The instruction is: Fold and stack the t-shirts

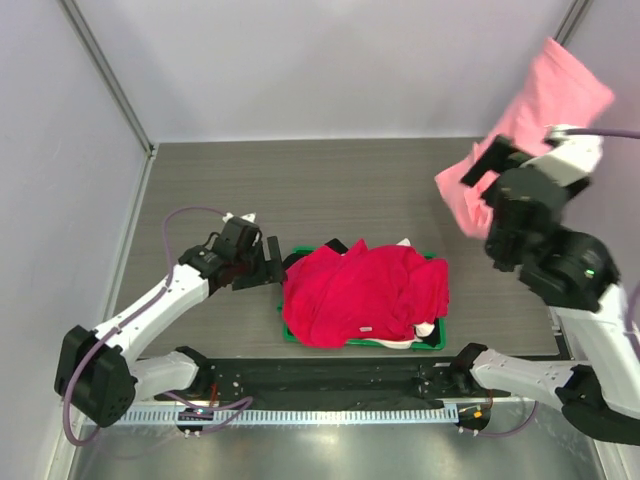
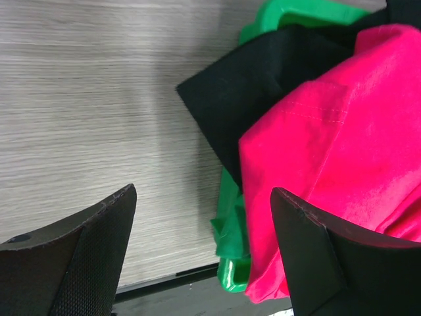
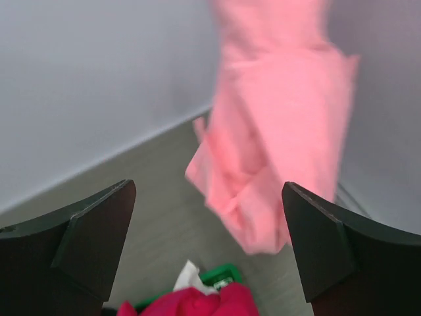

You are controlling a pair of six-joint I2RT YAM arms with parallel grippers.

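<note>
A light salmon-pink t-shirt (image 1: 540, 115) hangs in the air at the far right, against the wall, blurred in the right wrist view (image 3: 276, 138). My right gripper (image 1: 479, 172) is raised and open, its jaws wide apart (image 3: 207, 191) with the pink shirt beyond them and nothing between them. Crimson t-shirts (image 1: 365, 290) lie heaped in a green tray (image 1: 437, 263) with black cloth (image 2: 250, 92) and white cloth (image 3: 189, 276). My left gripper (image 1: 265, 262) is open and empty (image 2: 200, 191), low beside the tray's left end (image 2: 230, 230) and the crimson cloth (image 2: 342, 145).
The grey wood-grain table (image 1: 330, 185) stretches behind and to the left of the tray. White walls close in the back and both sides. A black rail (image 1: 330, 375) with the arm bases runs along the near edge.
</note>
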